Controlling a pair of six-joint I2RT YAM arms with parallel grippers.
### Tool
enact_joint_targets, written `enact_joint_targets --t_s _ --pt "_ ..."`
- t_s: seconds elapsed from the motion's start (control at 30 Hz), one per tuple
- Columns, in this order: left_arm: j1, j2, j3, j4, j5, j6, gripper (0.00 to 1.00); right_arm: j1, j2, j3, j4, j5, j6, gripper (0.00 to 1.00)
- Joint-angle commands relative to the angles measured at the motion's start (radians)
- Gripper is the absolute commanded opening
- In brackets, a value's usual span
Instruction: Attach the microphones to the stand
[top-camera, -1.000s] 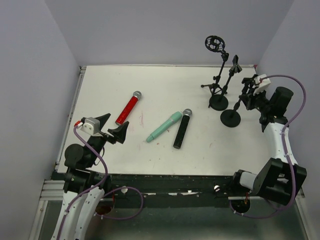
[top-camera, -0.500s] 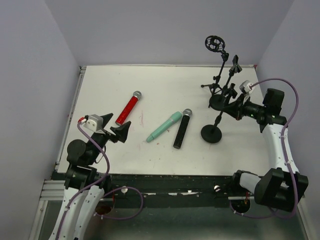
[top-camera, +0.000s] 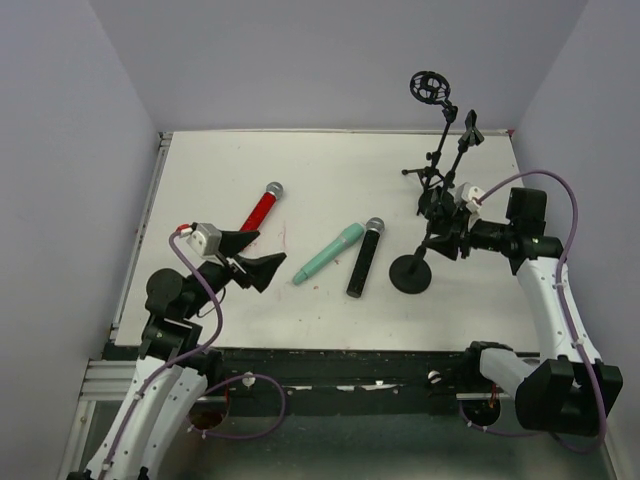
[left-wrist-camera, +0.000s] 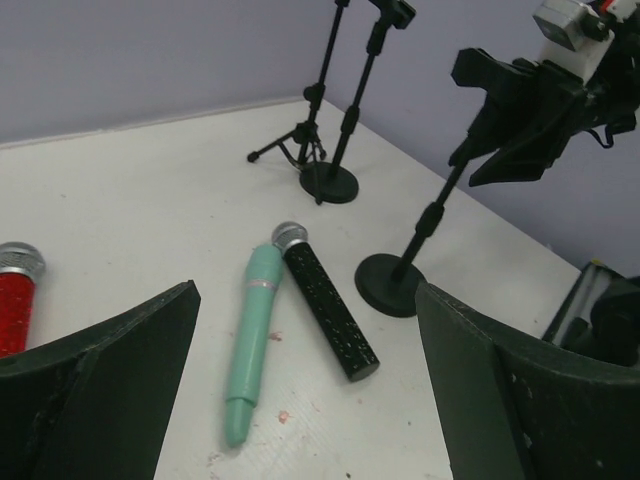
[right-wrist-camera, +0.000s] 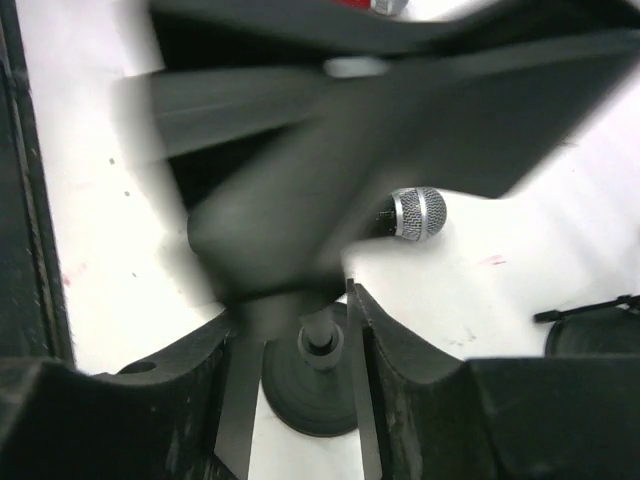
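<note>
Midway across the table (top-camera: 200, 180) lie the red microphone (top-camera: 260, 213), mint-green microphone (top-camera: 328, 252) and black microphone (top-camera: 364, 258). Toward the right edge, the right end effector (top-camera: 447, 234) stands slightly parted around the stand (top-camera: 410, 274). The left end effector (top-camera: 268, 250) gapes wide, empty.

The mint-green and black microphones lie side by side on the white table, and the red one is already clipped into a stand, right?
No. The red microphone with silver mesh head is not clipped in anything: it lies flat on the white table, as the top view shows. The all mint-green microphone and the black, silver-headed microphone do lie side by side.
</note>
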Motion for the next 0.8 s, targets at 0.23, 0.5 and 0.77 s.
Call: enact_joint_targets --t_s 0.23,0.5,0.77 --pt "-0.315 0.156 -0.040 0.213 -0.103 -0.019 0.95 0.005 -0.018 0.036 -0.152 0.090 -0.096 0.75" --pt "-0.585 0.494 0.037 0.404 -0.276 0.110 0.95 -0.028 -0.032 0.048 -0.152 0.191 -0.070 0.77" --pt "-0.656 0.892 0.207 0.605 -0.180 0.197 0.90 -0.099 -0.029 0.042 -0.063 0.300 0.033 0.77"
